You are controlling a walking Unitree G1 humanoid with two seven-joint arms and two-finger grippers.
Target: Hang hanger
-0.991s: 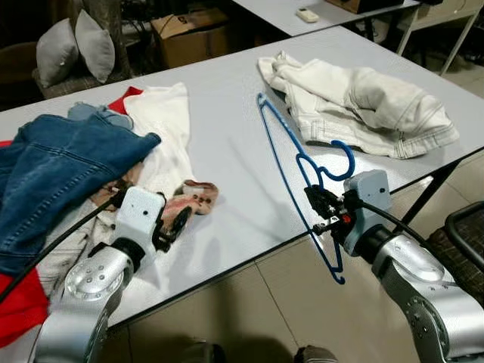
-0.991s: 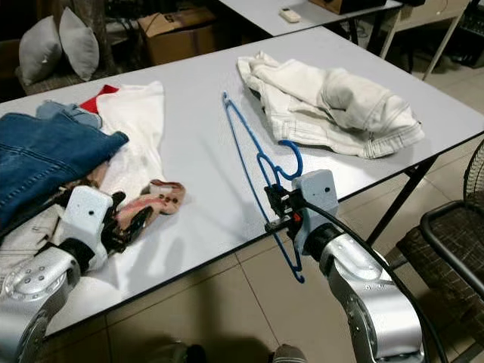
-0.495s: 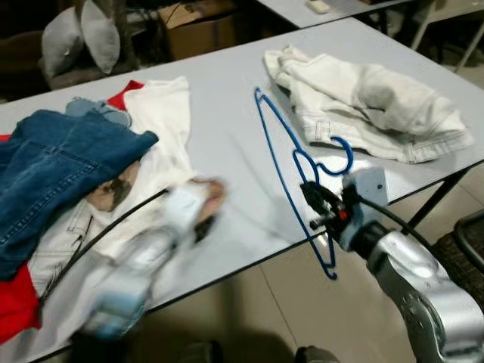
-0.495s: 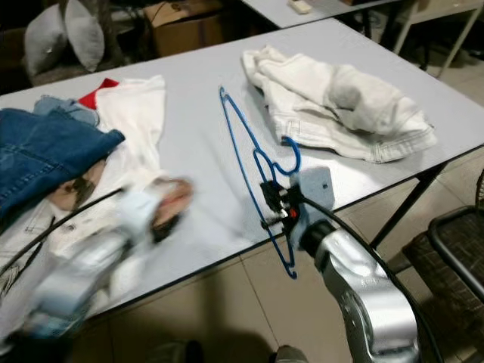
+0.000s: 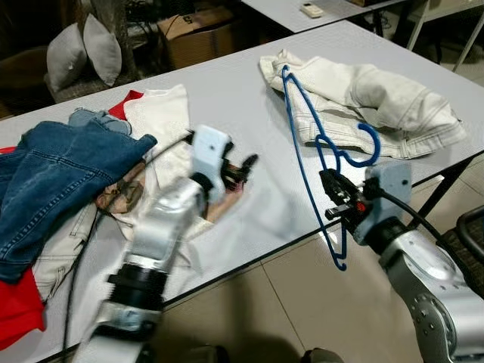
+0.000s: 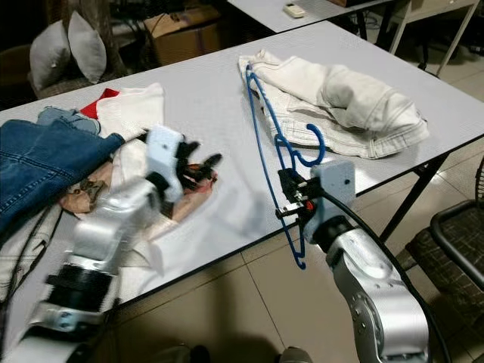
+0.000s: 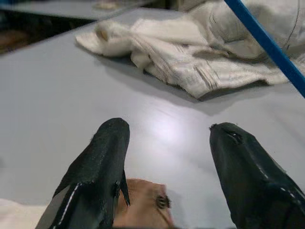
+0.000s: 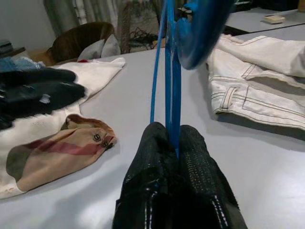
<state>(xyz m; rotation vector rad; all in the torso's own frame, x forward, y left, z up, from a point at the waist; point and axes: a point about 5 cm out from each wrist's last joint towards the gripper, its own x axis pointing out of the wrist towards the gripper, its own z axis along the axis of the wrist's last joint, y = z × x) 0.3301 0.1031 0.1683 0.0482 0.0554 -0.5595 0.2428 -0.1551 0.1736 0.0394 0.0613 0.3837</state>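
Observation:
My right gripper (image 5: 334, 201) is shut on a blue wire hanger (image 5: 301, 155), which it holds upright over the table's front edge, hook (image 5: 361, 150) toward the white jeans. In the right wrist view the blue hanger (image 8: 170, 71) rises from between the closed fingers (image 8: 190, 157). My left gripper (image 5: 243, 168) is raised over the grey table (image 5: 227, 98), open and empty, just above a small plaid cloth (image 5: 225, 203). The left wrist view shows both black fingers (image 7: 102, 162) spread above the tabletop, with the hanger's bar (image 7: 267, 43) crossing a corner.
Crumpled white jeans (image 5: 370, 98) lie at the table's right end. Blue jeans (image 5: 60, 174), a white shirt (image 5: 162, 121) and red cloth (image 5: 19, 310) are piled on the left. A black chair frame (image 5: 465, 234) stands at right, with tiled floor (image 5: 257, 318) below the table edge.
My left arm has swung up and forward from the table's near edge to over the plaid cloth. The right gripper has lifted the hanger a little higher and to the right.

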